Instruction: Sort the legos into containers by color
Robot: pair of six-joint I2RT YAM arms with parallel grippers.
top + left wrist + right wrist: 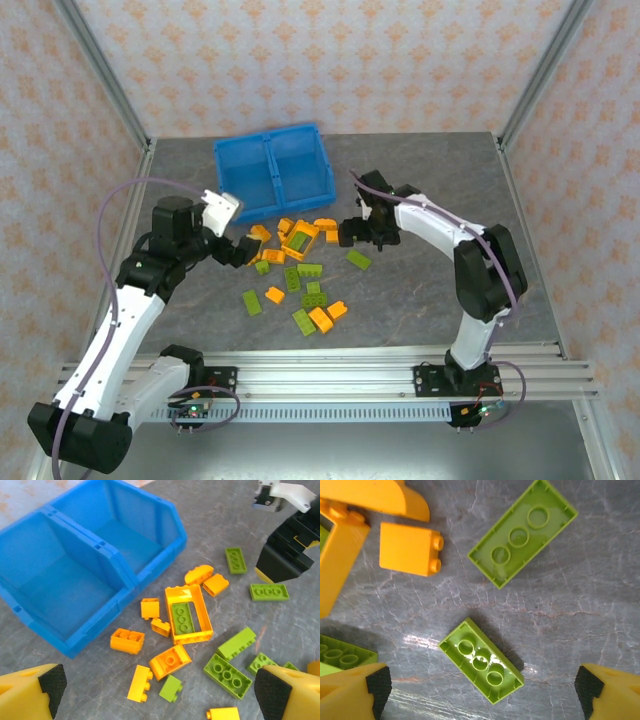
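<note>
The right gripper hangs spread wide and grasping nothing, an upturned green lego just at its 12 o'clock, long axis running 10 to 4, so this arm is nearer; the left gripper gapes empty too; the blue bin lies at 11 o'clock from the lego pile; no writing legible.

We see 2 arms, white shells w/ black joints & motors: left arm, right arm. A grey-purple cable runs along each. Black bases carry small green boards. Left wrist has a white cam mount. Jaws are yellow w/ black pads.
</note>
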